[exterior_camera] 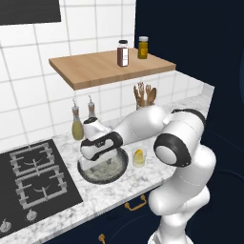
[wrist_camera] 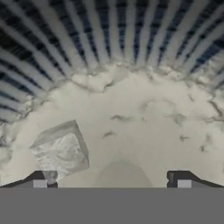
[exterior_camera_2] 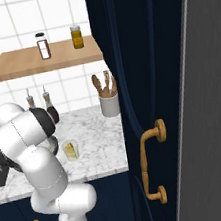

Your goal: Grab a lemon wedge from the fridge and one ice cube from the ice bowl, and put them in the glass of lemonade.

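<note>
My gripper (wrist_camera: 113, 181) points down into the ice bowl (wrist_camera: 131, 48), a dark ribbed bowl with a whitish speckled floor. Its jaws stand open with nothing between them. One pale ice cube (wrist_camera: 61, 151) lies on the bowl floor, just ahead of the left fingertip (wrist_camera: 43, 179). From the left base view the hand (exterior_camera: 97, 145) hangs low over the ice bowl (exterior_camera: 122, 167) on the marble counter. The glass of lemonade (exterior_camera: 138, 158) stands right of the bowl. A small yellow piece, apparently the lemon wedge (exterior_camera_2: 70, 149), sits inside that glass (exterior_camera_2: 72, 156).
A gas hob (exterior_camera: 33, 181) lies left of the bowl. Two oil bottles (exterior_camera: 77, 125) stand behind it and a grey cup of wooden utensils (exterior_camera_2: 109, 102) stands at the back. Above is a wooden shelf (exterior_camera: 95, 69) with jars. Navy cabinet (exterior_camera_2: 147, 76) and a tall grey panel (exterior_camera_2: 210, 117) stand at the right.
</note>
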Tool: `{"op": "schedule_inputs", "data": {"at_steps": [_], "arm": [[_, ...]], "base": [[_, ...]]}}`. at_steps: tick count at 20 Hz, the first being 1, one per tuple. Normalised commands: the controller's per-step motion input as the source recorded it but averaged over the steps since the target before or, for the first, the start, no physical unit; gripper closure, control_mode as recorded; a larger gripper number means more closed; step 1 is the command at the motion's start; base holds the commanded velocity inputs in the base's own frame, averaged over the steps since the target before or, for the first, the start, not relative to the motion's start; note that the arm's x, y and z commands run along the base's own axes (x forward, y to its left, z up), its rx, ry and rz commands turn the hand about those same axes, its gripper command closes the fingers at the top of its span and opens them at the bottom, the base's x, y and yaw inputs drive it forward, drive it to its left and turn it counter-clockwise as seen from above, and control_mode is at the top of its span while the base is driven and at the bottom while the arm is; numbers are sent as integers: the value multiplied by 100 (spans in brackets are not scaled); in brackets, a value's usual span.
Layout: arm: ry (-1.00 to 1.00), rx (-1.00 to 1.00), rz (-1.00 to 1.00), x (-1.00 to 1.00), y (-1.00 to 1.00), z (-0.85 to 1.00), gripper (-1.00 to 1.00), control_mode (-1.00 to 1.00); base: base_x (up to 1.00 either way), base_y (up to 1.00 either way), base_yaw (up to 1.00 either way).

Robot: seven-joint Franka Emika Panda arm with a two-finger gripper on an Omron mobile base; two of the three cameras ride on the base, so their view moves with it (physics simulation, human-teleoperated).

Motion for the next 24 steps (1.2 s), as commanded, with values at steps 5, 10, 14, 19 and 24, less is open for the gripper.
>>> {"op": "schedule_inputs", "data": {"at_steps": [5,10,14,19,24], "arm": [[-14,0,-6,-39,-26,-10,-100,-100],[-1,0,0,-24,-3,-6,-100,-100],[-1,0,0,3,0,0,-100,-100],[0,0,0,27,1,0,-100,-100],[0,0,0,14,0,0,-100,-100]], "base": [[0,0,0],[0,0,0],[0,0,0],[0,0,0],[0,0,0]]}}
